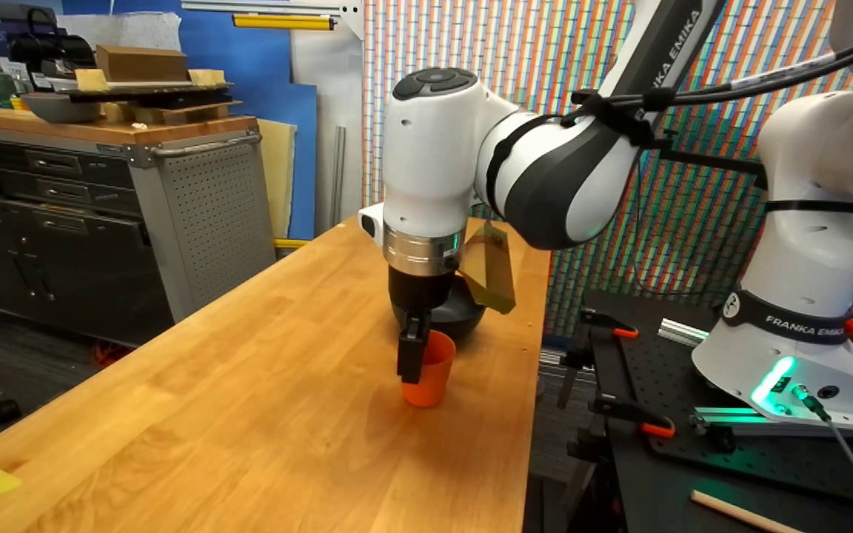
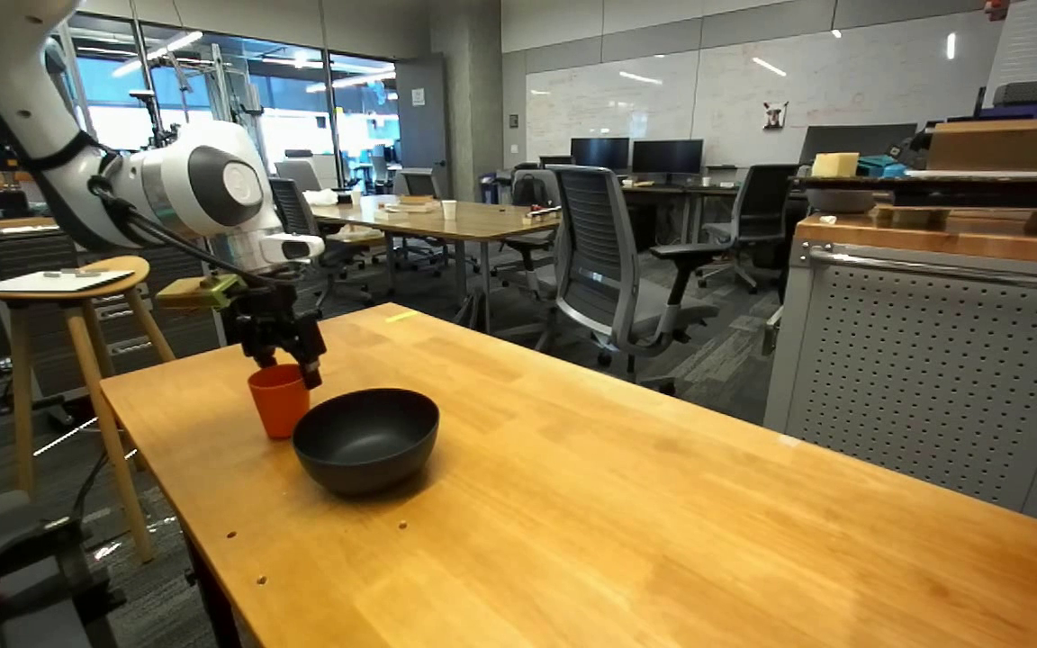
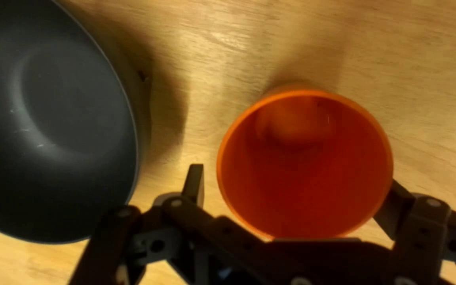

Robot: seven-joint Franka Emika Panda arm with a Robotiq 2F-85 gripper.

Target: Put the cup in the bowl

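The Robotiq two-finger gripper [image 3: 297, 186] is released: its fingers are spread around the orange plastic cup [image 2: 278, 402], and nothing is grasped. In the wrist view a gap is seen between the bowl-side finger [image 3: 195, 184] and the cup rim; the opposite finger [image 3: 394, 209] is partly hidden by the rim, so contact there cannot be determined. The cup is placed upright on the wooden tabletop [image 2: 662, 504], nearer the robot-side long edge than the opposite one and well apart from the corner marked with yellow tape [image 2: 401, 316].

Caution: if closure is performed off-centre, the cup may be met first by one finger and be pushed or tipped. Slip may be caused by the tapered wall if only the rim is pinched. The black bowl [image 2: 365, 463] is located just beside the cup, along the same edge, and the bowl-side finger is positioned in the gap between them; the bowl rim may be struck if the gripper is shifted that way. If lift is insufficient, the bowl may be caught by the cup base and skewed toward the robot-side edge.
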